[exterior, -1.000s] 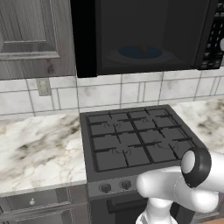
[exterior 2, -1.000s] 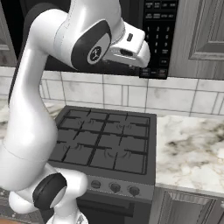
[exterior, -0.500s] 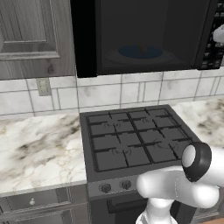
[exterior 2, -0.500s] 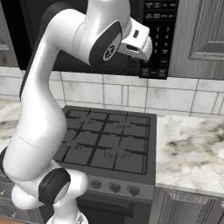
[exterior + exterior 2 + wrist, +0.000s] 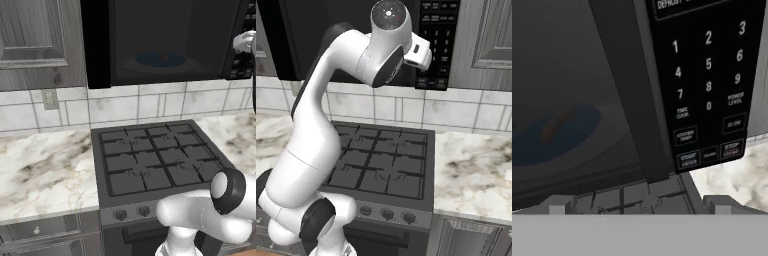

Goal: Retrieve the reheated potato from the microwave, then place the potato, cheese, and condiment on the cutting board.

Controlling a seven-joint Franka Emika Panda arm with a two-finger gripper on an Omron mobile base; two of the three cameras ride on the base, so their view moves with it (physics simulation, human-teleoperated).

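Note:
The microwave (image 5: 165,30) hangs over the stove with its dark glass door shut. Through the glass I see a blue plate (image 5: 160,60) with the small tan potato (image 5: 162,53) on it. In the hand view the plate (image 5: 554,132) is a dim blue patch behind the door, and the potato is only an orange blur. My gripper (image 5: 638,205) is open with nothing between its fingers. It sits close in front of the microwave's lower right corner, facing the button panel (image 5: 707,75). My white hand (image 5: 418,50) is raised level with that panel (image 5: 436,45). The cheese, condiment and cutting board are out of view.
A black gas stove (image 5: 155,155) sits directly below the microwave. Marble counter runs to its left (image 5: 45,170) and right (image 5: 476,170). Grey wall cabinets flank the microwave on the left (image 5: 35,40) and right (image 5: 491,35). A tiled backsplash (image 5: 150,105) runs behind.
The arm's elbow has moved, and the hand has shifted slightly right toward the microwave's button panel. The gripper has stayed open and the door shut.

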